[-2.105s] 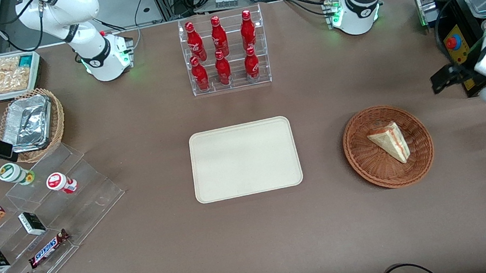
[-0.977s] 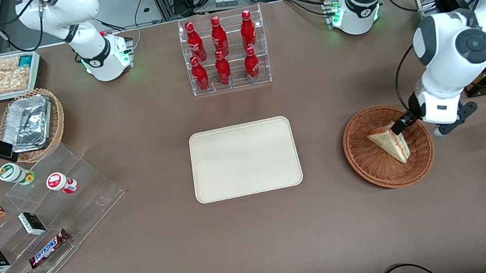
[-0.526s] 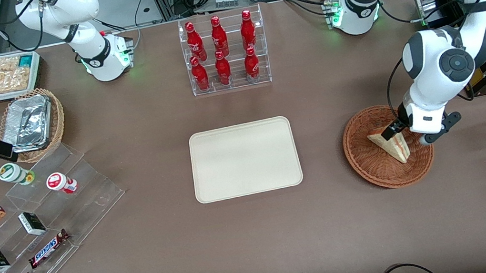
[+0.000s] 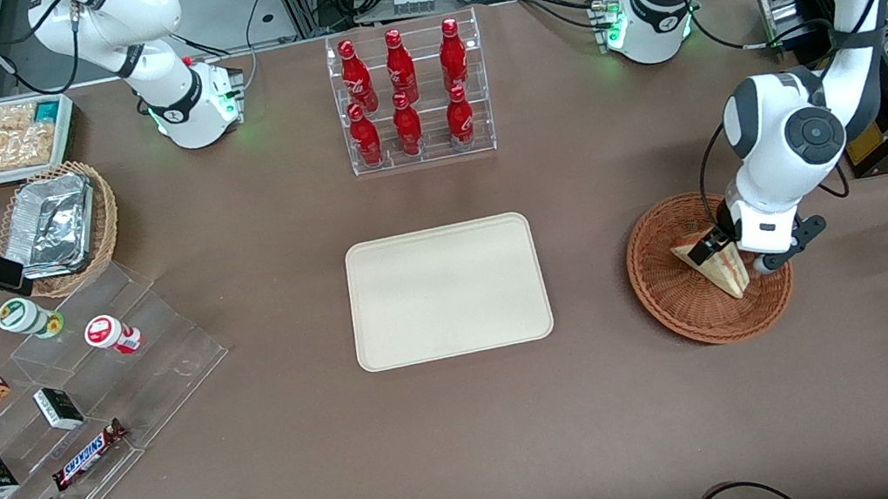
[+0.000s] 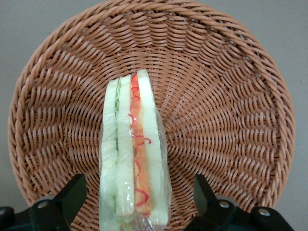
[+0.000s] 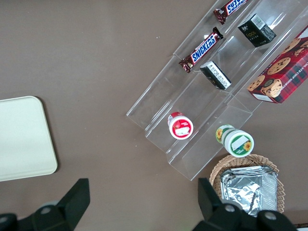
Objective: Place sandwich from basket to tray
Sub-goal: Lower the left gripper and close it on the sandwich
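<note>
- A brown table (image 4: 470, 422) carries everything; racks and cables line the edge by the arm bases.
- The sandwich (image 4: 715, 269) lies in the basket (image 4: 671, 295), its long axis running from a broad end down to a tip nearer the front camera; the tray (image 4: 447, 290) lies well apart, bare.
- The gripper (image 5: 137, 199) has come lower over the sandwich than half a second ago, fingers (image 5: 72, 192) spread either side, not touching.

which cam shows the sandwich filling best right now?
Left wrist view: the sandwich stands on edge in the basket, red, orange and green layers facing the camera, between the open gripper fingers. Front view shows only its pale wedge, partly covered by the gripper. Right wrist view doesn't show it.
</note>
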`<state>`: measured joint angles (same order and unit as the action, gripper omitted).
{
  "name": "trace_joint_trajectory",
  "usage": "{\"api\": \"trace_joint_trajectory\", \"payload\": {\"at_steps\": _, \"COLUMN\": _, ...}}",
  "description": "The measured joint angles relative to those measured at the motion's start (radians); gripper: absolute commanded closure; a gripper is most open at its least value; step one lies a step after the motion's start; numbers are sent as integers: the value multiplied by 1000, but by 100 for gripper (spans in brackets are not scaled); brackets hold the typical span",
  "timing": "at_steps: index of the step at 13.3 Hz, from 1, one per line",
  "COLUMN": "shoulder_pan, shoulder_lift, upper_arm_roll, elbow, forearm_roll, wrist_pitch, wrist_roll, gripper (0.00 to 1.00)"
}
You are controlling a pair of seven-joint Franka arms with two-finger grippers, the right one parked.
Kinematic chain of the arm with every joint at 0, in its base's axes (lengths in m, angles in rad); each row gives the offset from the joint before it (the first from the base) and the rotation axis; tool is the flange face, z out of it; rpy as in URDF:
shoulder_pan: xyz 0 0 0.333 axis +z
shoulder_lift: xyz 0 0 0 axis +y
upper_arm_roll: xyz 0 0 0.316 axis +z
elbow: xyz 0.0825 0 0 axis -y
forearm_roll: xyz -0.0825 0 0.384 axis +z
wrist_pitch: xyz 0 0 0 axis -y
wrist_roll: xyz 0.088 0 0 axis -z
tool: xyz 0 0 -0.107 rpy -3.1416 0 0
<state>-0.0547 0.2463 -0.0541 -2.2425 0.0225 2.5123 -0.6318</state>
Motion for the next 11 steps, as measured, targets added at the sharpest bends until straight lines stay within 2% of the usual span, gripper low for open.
{"api": "trace_joint_trajectory", "payload": {"at_steps": 1, "shoulder_pan": 0, "shoulder_lift": 7, "upper_arm_roll": 0, "elbow": -1, "forearm_roll": 0, "wrist_pitch": 9, "wrist_roll": 0, "gripper": 34}}
{"api": "trace_joint_trajectory", "payload": {"at_steps": 3, "shoulder_pan": 0, "shoulder_lift": 18, "upper_arm_roll": 1, "elbow": -1, "forearm_roll": 0, "wrist_pitch": 11, "wrist_roll": 0, "gripper": 81}}
{"api": "trace_joint_trajectory", "payload": {"at_steps": 4, "shoulder_pan": 0, "shoulder_lift": 20, "upper_arm_roll": 1, "elbow": -1, "forearm_roll": 0, "wrist_pitch": 11, "wrist_roll": 0, "gripper": 98}}
{"api": "trace_joint_trajectory", "payload": {"at_steps": 8, "shoulder_pan": 0, "shoulder_lift": 15, "upper_arm_roll": 1, "elbow": 5, "forearm_roll": 1, "wrist_pitch": 4, "wrist_roll": 0, "gripper": 100}}
{"api": "trace_joint_trajectory", "payload": {"at_steps": 11, "shoulder_pan": -9, "shoulder_lift": -24, "upper_arm_roll": 0, "elbow": 63, "forearm_roll": 6, "wrist_pitch": -101, "wrist_roll": 2, "gripper": 100}}
